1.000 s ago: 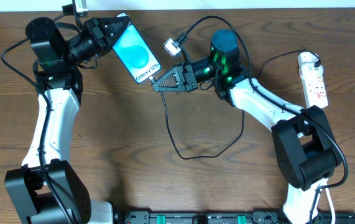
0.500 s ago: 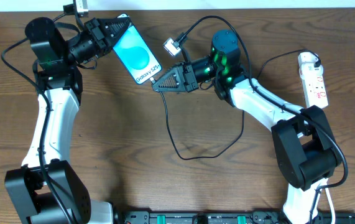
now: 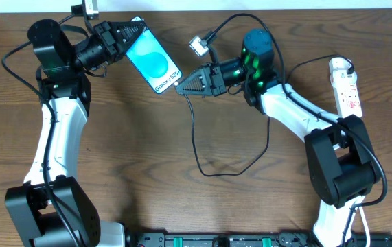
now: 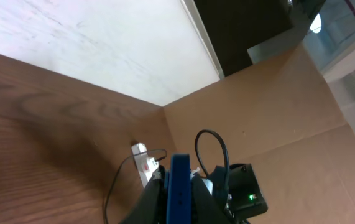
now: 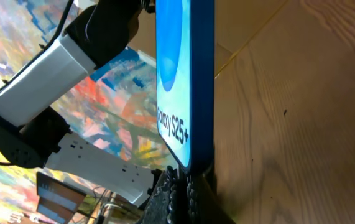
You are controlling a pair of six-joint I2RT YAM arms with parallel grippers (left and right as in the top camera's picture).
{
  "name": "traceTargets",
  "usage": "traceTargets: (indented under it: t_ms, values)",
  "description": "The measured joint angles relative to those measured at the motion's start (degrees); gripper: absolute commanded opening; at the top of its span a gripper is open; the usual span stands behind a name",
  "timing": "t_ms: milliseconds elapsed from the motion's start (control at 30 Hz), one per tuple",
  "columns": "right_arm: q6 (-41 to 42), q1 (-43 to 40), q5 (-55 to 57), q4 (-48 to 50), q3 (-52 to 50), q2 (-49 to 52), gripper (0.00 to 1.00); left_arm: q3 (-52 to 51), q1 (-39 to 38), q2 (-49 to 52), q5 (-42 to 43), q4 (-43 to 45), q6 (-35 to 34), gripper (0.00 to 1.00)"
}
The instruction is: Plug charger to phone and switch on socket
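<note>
The phone (image 3: 153, 60), its blue screen reading "Galaxy S25+", hangs tilted above the table at the back. My left gripper (image 3: 132, 31) is shut on its upper end; in the left wrist view the phone (image 4: 179, 186) stands edge-on between the fingers (image 4: 178, 180). My right gripper (image 3: 180, 87) is shut on the charger's connector and sits right at the phone's lower edge (image 5: 186, 81); the tip itself is hidden between the fingers (image 5: 186, 180). The black charger cable (image 3: 193, 134) drops from that gripper and loops across the table. The white socket (image 3: 347, 86) lies at the far right.
The socket's white cord and a black lead run along the right edge by the right arm's base (image 3: 338, 165). The cable loop (image 3: 250, 161) lies on the table's middle. The left arm's base (image 3: 51, 206) stands at the front left.
My right gripper has shifted right and slightly back with the connector. The phone's lower end has moved a little to the right along with it. Both grippers stay shut.
</note>
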Motion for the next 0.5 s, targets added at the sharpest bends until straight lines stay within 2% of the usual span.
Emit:
traceTargets:
  t_ms: [500]
  values:
    - [0.0, 0.0, 0.7, 0.0, 0.0, 0.0, 0.01, 0.0, 0.0, 0.0, 1.5, -0.1, 0.0, 0.07]
